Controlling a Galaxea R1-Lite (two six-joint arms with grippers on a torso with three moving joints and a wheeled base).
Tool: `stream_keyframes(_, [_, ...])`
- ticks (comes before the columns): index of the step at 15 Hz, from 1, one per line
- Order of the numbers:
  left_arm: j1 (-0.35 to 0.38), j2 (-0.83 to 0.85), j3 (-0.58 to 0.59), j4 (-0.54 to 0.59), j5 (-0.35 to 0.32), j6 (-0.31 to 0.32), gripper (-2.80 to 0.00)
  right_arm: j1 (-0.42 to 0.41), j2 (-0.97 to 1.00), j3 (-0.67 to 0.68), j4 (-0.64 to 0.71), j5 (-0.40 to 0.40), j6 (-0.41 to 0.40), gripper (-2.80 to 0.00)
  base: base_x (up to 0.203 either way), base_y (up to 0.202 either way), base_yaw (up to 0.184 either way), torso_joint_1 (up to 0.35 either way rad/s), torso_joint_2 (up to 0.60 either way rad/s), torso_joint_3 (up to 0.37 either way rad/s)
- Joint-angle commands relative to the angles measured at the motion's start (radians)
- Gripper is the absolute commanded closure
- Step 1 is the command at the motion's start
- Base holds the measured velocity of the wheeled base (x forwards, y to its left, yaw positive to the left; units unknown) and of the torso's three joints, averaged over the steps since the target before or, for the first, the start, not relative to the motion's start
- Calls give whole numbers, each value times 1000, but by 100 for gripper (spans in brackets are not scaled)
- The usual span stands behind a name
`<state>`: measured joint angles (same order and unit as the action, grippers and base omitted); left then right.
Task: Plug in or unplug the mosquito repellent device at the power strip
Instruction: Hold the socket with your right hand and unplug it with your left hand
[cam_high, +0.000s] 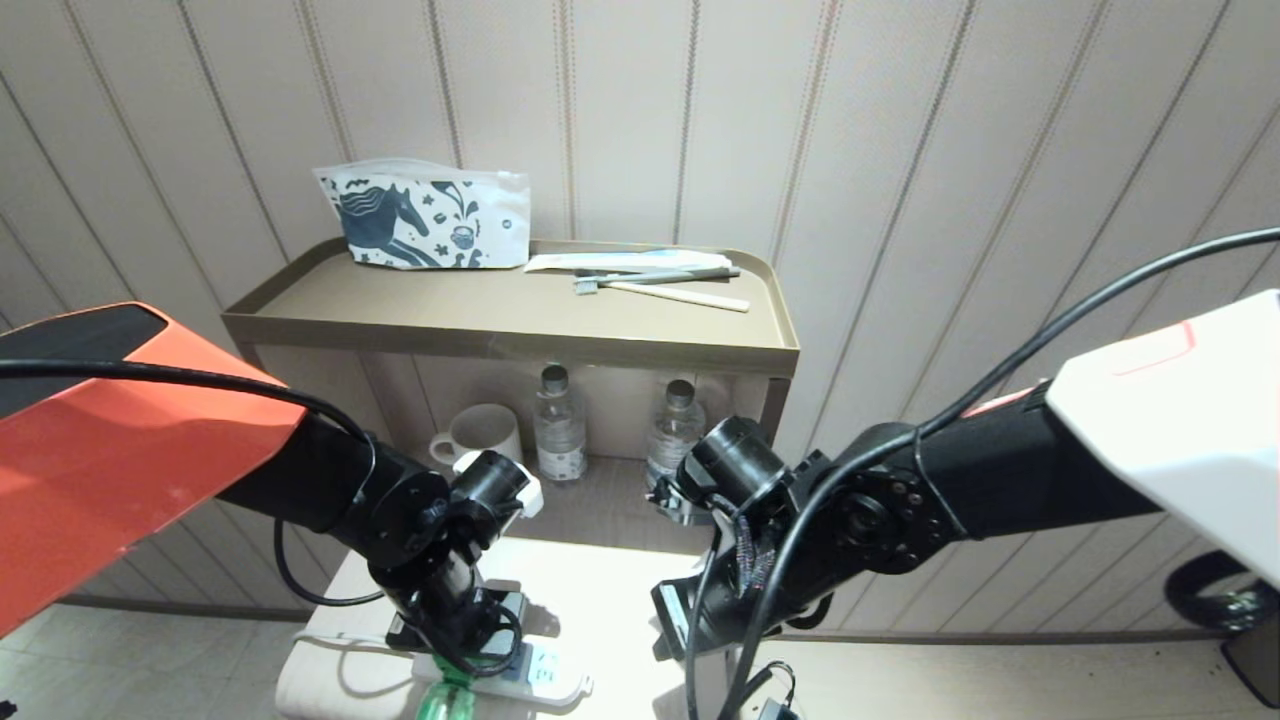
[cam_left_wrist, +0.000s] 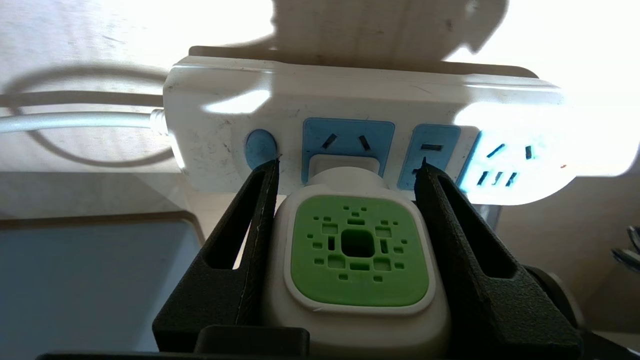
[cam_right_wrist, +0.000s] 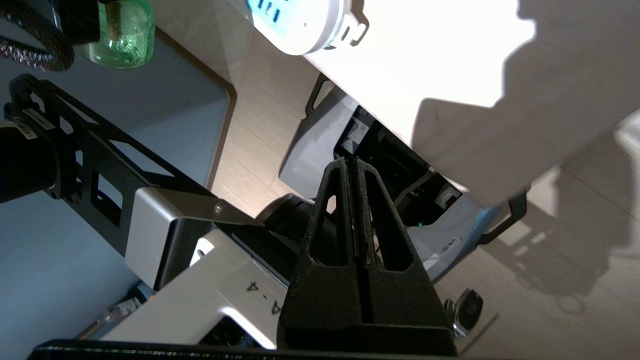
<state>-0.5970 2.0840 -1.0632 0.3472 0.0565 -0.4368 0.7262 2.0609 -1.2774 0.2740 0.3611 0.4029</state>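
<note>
White mosquito repellent device, green vented face, plug end in power strip; left tool clamps sides; right tool pressed together.

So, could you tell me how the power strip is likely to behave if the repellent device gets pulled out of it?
The power strip looks light and lies loose, so it would probably lift or slide with the mosquito repellent device gripped by the left gripper. Its cord looks floppy, offering little restraint. The rigid casing shouldn't flex.
</note>
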Motion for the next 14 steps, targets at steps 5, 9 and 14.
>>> stream_keyframes(5, [-1,34,-41,3,42,-5,0,40,163,-121,1,-33,11,0,0,0,0,0,0,0])
stream_keyframes(9, [-1,60,-54,3,42,-8,0,45,216,-187,2,-59,17,0,0,0,0,0,0,0])
stream_keyframes(14, [-1,65,-61,3,42,-10,0,89,243,-277,1,-162,28,0,0,0,0,0,0,0])
